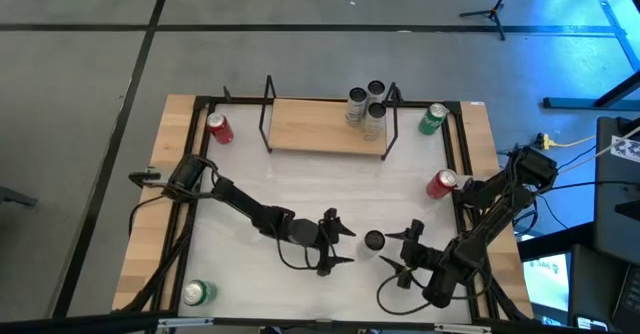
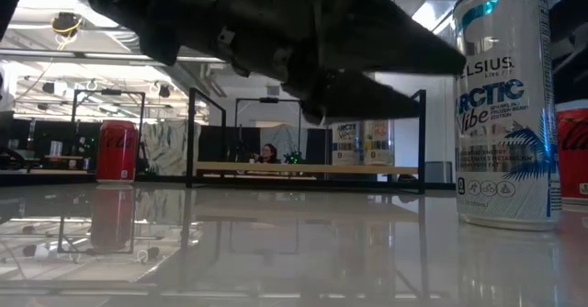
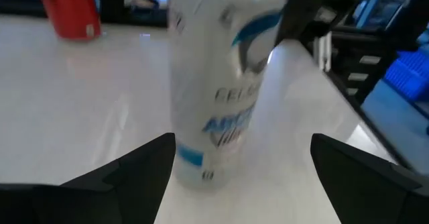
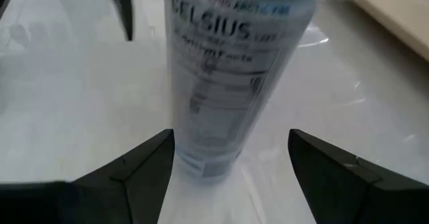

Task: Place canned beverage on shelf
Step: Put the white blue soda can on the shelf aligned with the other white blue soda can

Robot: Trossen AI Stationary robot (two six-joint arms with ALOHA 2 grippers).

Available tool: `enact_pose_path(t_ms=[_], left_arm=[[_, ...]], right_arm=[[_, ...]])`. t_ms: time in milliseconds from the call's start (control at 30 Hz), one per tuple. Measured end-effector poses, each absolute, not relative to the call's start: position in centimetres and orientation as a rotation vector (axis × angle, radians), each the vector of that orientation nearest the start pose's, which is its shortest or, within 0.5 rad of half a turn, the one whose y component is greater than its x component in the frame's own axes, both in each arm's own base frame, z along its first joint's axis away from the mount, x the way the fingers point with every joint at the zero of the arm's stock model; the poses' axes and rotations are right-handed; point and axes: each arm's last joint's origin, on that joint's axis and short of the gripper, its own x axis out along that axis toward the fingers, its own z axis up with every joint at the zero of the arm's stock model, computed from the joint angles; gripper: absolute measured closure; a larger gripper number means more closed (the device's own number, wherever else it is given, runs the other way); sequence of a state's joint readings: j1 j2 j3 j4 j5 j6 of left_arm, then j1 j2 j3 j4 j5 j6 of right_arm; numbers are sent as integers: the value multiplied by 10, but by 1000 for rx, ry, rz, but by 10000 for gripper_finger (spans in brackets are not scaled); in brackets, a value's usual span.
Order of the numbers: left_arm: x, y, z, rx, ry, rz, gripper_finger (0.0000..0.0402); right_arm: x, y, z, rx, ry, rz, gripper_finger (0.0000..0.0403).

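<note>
**Tall white can framed by two open grippers, ahead of the lift to the shelf**

Tall white can, upright on the white tabletop, near the front edge and slightly right of centre in the high view; not yet on the shelf. Right gripper at about 4 o'clock of the can, fingers spread and pointed at it, one to either side, no contact visible; in the right wrist view the can fills the gap between the dark fingers. By judgement, an approach for a side grasp around the body. Left gripper at 9 o'clock of the can, fingers likewise spread wide, holding nothing; can close ahead of it in the left wrist view. Purpose uncertain: possibly standing by.

Shelf at about 11 o'clock of the can, well apart from it, three similar cans already grouped at its right end, so free board to their left. Red and green cans scattered round the table margins, presumably awaiting later turns.
</note>
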State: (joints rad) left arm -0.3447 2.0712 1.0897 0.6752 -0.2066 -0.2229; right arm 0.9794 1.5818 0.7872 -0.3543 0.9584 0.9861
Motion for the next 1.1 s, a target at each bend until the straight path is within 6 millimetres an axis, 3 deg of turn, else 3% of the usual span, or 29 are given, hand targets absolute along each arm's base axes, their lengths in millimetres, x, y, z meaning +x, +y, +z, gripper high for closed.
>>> enact_pose_path(t_ms=[400, 1100], left_arm=[[407, -129, 143, -138, 230, -83, 63], [408, -127, 146, -156, 202, -117, 63]], right_arm=[[187, 201, 158, 1, 566, -330, 117], [193, 194, 159, -64, 536, -374, 117]])
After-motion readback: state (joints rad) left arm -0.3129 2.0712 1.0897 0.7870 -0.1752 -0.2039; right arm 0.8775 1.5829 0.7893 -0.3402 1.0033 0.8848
